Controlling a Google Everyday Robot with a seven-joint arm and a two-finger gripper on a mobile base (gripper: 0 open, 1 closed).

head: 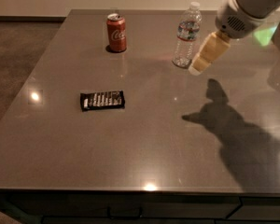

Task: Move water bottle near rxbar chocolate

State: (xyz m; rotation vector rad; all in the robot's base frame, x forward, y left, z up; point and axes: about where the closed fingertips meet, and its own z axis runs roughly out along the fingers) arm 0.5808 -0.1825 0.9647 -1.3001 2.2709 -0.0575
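- the water bottle (186, 34) stands upright near the far edge of the bench (144, 143), right of the middle.
- the gripper (196, 69) hangs just beside the bottle's right side, tip pointing down at its bottom.
- the gripper is open, but i cannot tell if it touches the bottle.
- the rxbar chocolate (102, 100) lies flat, well apart, toward the left edge.
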